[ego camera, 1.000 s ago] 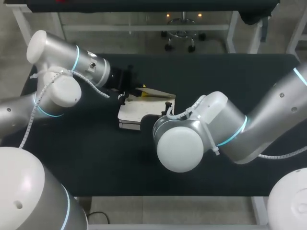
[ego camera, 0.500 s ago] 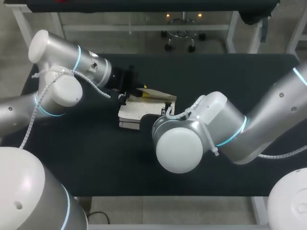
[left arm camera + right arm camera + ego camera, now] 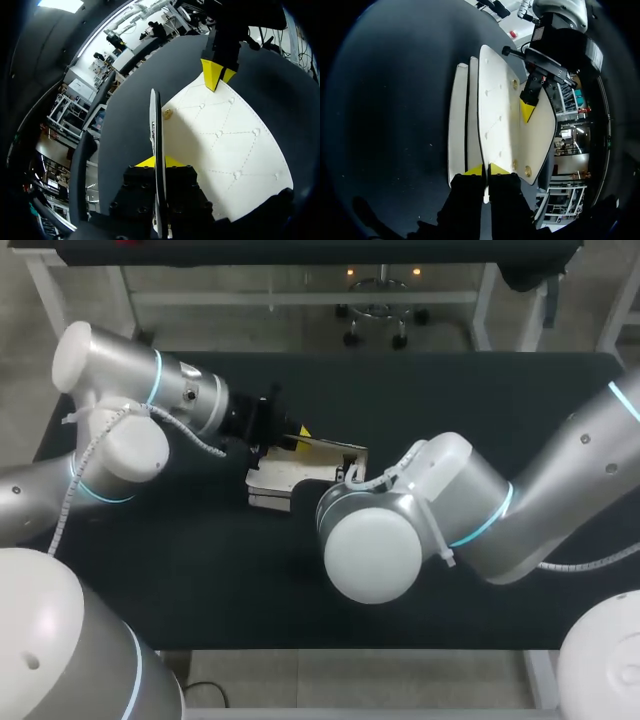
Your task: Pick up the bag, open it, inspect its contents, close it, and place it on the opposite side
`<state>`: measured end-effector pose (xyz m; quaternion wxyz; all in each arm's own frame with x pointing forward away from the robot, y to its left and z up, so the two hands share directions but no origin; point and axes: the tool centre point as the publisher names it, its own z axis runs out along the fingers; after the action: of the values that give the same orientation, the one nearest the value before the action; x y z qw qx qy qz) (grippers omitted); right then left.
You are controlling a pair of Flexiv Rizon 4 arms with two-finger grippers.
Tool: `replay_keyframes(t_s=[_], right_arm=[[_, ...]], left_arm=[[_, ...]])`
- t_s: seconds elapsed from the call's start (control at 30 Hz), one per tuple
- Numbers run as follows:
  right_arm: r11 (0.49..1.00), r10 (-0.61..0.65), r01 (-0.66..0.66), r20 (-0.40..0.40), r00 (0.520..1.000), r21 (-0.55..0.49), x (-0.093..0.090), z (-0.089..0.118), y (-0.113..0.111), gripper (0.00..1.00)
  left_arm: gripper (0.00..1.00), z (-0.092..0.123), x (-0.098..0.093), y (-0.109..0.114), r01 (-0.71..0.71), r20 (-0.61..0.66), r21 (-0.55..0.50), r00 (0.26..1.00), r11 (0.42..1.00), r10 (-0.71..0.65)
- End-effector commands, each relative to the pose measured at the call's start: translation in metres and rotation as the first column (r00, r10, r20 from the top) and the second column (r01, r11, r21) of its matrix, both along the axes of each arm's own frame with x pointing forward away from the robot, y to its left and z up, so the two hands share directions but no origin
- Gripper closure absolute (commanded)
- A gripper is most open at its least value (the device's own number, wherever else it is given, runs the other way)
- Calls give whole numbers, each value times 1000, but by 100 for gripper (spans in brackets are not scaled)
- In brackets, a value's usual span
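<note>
Black bench (image 3: 450, 390) carried white bag (image 3: 272, 480) near middle. We had raised flap (image 3: 495, 100) clamped in left tool (image 3: 159, 161) and body panel's edge in right tool (image 3: 486, 170). Risk, we judged: thin edge slipping free under uneven pull, flap falling shut.

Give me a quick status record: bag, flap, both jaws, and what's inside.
bag: white, quilted, lying mid-table
flap: raised off the body, snaps showing
left jaws: shut on one flap edge
right jaws: shut on the body panel's edge
inside: not visible in any view
table: black
</note>
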<state>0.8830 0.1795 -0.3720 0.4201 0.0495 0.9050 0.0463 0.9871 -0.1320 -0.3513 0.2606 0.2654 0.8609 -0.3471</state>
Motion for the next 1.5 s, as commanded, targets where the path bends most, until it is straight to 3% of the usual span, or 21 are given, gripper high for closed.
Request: replay_keyframes(t_s=[0.03,0.23,0.4,0.47,0.57,0.7,0.8,0.9,0.93,1.2,1.5], right_arm=[[1000,5,-5,12,1000,5,1,-3,-1,100],[1000,5,-5,12,1000,5,1,-3,-1,100],[1000,5,-5,12,1000,5,1,-3,-1,100],[1000,5,-5,12,1000,5,1,-3,-1,100],[1000,5,-5,12,1000,5,1,-3,-1,100],[1000,5,-5,12,1000,5,1,-3,-1,100],[1000,5,-5,12,1000,5,1,-3,-1,100],[1000,5,-5,12,1000,5,1,-3,-1,100],[1000,5,-5,12,1000,5,1,-3,-1,100],[1000,5,-5,12,1000,5,1,-3,-1,100],[1000,5,-5,12,1000,5,1,-3,-1,100]], left_arm=[[100,-10,-16,3,-28,64,-47,997,998,31],[100,-9,-16,3,-33,62,-69,997,997,38],[19,6,-18,5,-39,54,-100,998,994,45],[5,12,-18,7,-38,53,-105,998,994,44],[7,21,-19,10,-40,63,-112,997,993,48],[27,27,-16,15,-44,68,-115,996,992,52],[51,28,-15,16,-49,68,-112,996,993,57],[81,29,-14,18,-50,71,-120,996,992,59],[100,29,-14,19,-51,74,-123,995,991,60],[100,25,-18,22,-45,104,-123,993,991,58],[100,8,-39,20,-23,170,-111,985,994,42]])
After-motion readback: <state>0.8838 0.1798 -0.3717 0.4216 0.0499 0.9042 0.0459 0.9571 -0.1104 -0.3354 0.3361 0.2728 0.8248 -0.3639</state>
